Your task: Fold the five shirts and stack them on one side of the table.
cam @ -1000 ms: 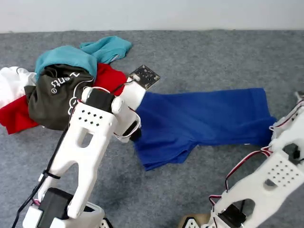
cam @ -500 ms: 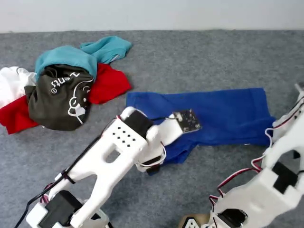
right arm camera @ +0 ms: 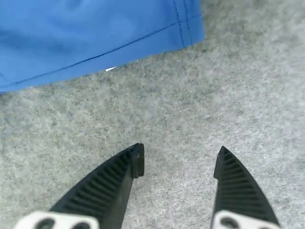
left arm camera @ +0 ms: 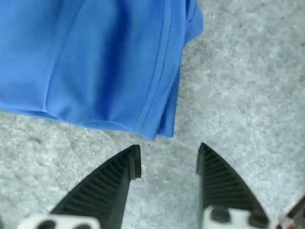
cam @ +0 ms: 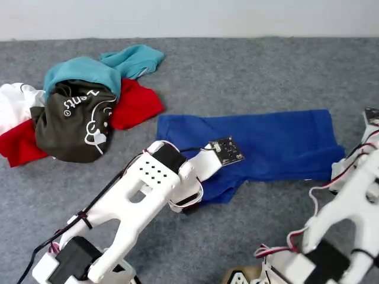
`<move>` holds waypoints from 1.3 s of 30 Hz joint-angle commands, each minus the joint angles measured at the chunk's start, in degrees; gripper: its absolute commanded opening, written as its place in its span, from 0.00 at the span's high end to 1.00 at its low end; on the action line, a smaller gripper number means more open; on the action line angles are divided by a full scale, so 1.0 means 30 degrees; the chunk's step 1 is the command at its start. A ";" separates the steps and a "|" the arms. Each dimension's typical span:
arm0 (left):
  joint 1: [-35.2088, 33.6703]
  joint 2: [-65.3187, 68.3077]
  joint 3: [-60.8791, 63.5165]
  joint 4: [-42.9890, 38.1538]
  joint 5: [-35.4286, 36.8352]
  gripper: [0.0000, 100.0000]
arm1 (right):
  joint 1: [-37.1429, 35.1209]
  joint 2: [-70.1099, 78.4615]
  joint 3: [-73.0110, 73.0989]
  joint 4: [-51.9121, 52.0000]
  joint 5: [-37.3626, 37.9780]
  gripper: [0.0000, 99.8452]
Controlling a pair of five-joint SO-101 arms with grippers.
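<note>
A blue shirt (cam: 260, 145) lies spread sideways on the grey table (cam: 249, 71), centre to right, mostly flat, with stitched hems showing and its near-left corner bunched into layered folds. The left gripper (left arm camera: 169, 153) hangs just on the near side of that bunched corner, jaws wide apart and holding nothing. The right gripper (right arm camera: 180, 153) hangs over bare table just near the shirt's near-right hem corner, also wide open and empty. The likely risk is that either pincer closes on only the top layer, or nudges the cloth first, so the fold drags crooked. The other shirts sit heaped in a pile (cam: 77, 112) at the far left.
</note>
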 commanded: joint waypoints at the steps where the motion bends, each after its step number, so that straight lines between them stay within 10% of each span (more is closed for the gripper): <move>1: -0.0762 -0.0029 0.0044 -0.0938 -0.0117 0.81 | -0.0220 -0.2593 0.0821 -0.0425 0.0205 0.75; 39: 0.0176 0.6799 -0.2681 -0.1319 0.0088 0.98 | -0.0220 -0.5377 0.1993 -0.0220 0.0088 0.75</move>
